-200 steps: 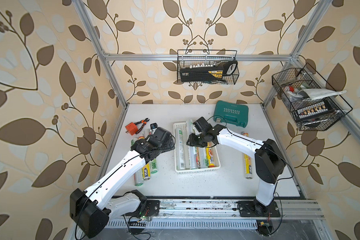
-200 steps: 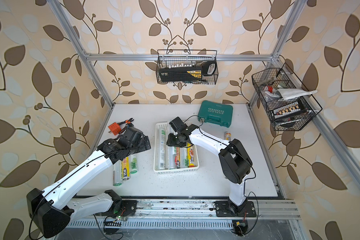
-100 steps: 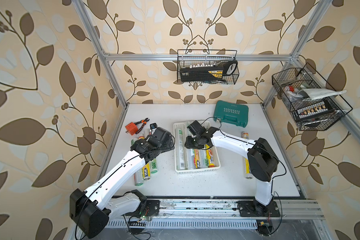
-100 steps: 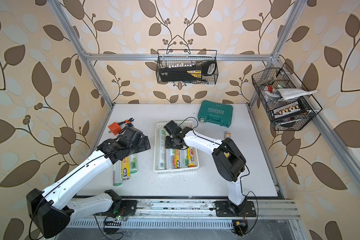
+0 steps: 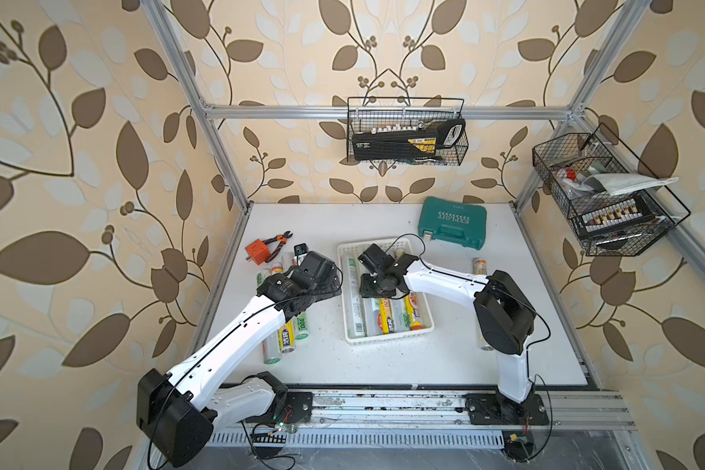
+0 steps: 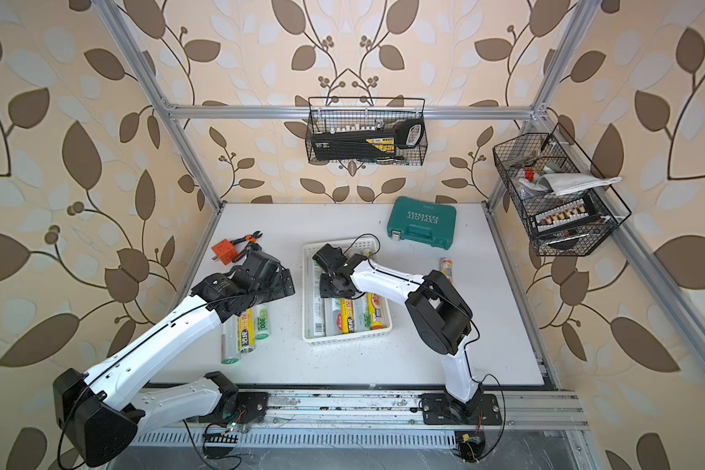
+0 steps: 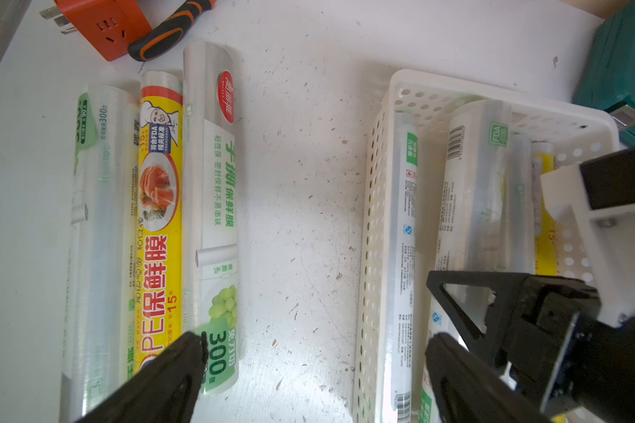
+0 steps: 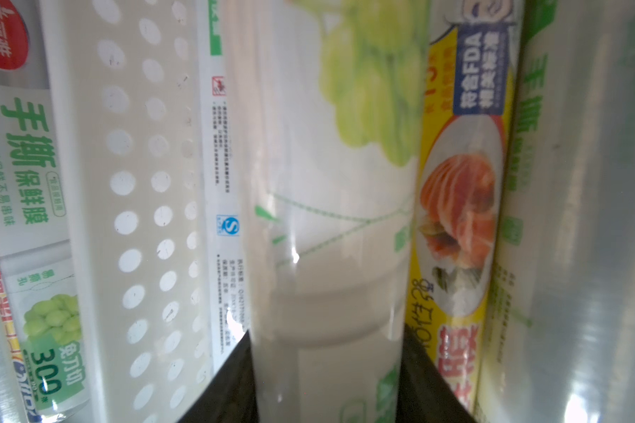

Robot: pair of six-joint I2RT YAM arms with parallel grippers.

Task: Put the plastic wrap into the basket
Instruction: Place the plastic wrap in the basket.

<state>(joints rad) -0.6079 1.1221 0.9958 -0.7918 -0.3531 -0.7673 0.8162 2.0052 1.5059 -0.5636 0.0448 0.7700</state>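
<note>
The white basket (image 5: 388, 341) (image 6: 346, 338) sits mid-table and holds several rolls of plastic wrap, among them a yellow roll (image 5: 387, 319). My right gripper (image 5: 377, 285) (image 8: 327, 351) is down in the basket, shut on a silvery-clear roll (image 8: 327, 219) between a white-labelled roll (image 8: 224, 183) and a yellow one (image 8: 455, 205). My left gripper (image 5: 326, 280) (image 7: 316, 351) hovers open over bare table between the basket wall (image 7: 373, 238) and three rolls lying side by side: clear (image 7: 96, 219), yellow (image 7: 160, 219), green-labelled (image 7: 213, 183). Another roll (image 5: 480, 266) lies at the right, partly under my right arm.
A green tool case (image 5: 452, 221) lies behind the basket. An orange plug (image 5: 258, 252) and pliers (image 5: 277, 244) sit at the back left. Black wire baskets hang on the back wall (image 5: 406, 136) and the right wall (image 5: 599, 195).
My right gripper has lowered its roll into the basket. The left arm has stayed still.
</note>
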